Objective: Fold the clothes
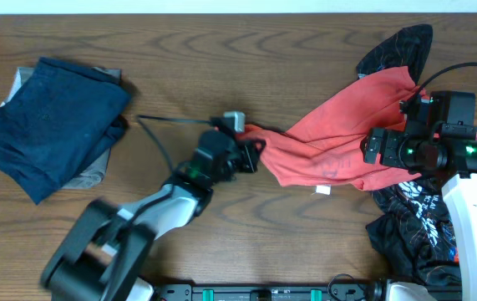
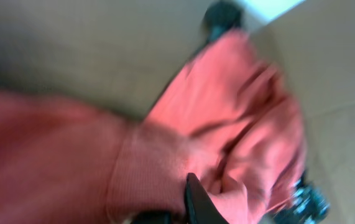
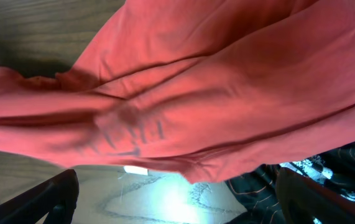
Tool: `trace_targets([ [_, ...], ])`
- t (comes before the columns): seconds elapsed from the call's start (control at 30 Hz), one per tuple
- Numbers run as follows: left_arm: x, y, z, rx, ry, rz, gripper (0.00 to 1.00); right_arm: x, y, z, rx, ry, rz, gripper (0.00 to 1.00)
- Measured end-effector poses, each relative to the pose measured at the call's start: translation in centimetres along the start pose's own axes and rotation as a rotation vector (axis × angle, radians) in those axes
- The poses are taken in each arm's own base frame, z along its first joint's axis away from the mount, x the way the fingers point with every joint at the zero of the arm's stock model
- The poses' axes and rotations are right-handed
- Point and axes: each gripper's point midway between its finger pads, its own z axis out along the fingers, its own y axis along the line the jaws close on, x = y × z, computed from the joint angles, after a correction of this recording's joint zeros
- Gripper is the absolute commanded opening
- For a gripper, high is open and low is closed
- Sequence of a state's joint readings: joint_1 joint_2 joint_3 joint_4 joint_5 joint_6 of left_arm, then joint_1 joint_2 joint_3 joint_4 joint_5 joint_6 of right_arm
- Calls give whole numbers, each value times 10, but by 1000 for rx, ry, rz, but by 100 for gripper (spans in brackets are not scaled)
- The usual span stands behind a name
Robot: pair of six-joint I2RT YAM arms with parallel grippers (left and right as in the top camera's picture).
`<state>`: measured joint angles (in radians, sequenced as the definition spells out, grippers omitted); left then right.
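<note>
Hard to read the left wrist view: smeared by blur, with only red cloth and one dark finger [image 2: 196,200] at 6 o'clock made out. No second finger visible there. Lettering on the coral-red T-shirt [image 1: 330,142] showing only as faint marks through the fabric in the right wrist view, unreadable. Partly buried under the shirt and the right arm: the black patterned garment [image 1: 413,230], cut off at the bottom edge, showing at 1 o'clock and again at 4 o'clock in the overhead view. Cannot tell whether one piece or two. Lower layers of the navy-blue stack [image 1: 54,125] hidden. Peeking out beneath it, a grey-beige edge [image 1: 96,174], piece not identifiable.

Counted: one red shirt, one navy pile (pieces inside not countable), one or two black pieces, one small white tag [image 1: 323,190] at the shirt's lower hem, two arms, one table [image 1: 221,50].

Shirt lying crumpled, stretched from centre toward 3 o'clock. Navy pile at 9 o'clock, well apart from it.

Pose of left gripper [image 1: 253,150]: arm extended from 7 o'clock, well above the wood, wrist pointing to 3 o'clock, clamped on the shirt's left tip. Pose of right gripper [image 1: 372,147]: arm entering from 4 o'clock, pointed to 9 o'clock above the shirt's right part, fingers [image 3: 46,199] spread wide, gripping nothing.
</note>
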<state>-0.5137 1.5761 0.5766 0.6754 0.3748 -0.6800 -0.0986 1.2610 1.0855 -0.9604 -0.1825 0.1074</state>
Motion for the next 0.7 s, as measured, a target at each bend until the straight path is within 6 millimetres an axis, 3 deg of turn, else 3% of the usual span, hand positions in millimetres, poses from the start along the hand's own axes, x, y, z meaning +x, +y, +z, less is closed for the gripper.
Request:
trace_targets([
  [0.17,-79,-26,-50,-42,-127,91,6,0,0,0,0,-1,-1,99],
  [0.3,-140,-23,-106,-214,-216,184,6,-1,-2,0,10,-3,-1,99],
  [0.4,-169,-4,-141,-344,-254,207,6,-1,-3,0,17,-4,0,99],
  [0.47,-180,19,-160,-432,-272,193,6,-1,-3,0,19,-4,0,99],
  [0.6,-181,69,-177,-571,-246,135,6,0,-4,0,22,-1,0,99],
  [0.7,-181,99,-179,-635,-223,110,6,4,-4,0,22,15,-7,68],
])
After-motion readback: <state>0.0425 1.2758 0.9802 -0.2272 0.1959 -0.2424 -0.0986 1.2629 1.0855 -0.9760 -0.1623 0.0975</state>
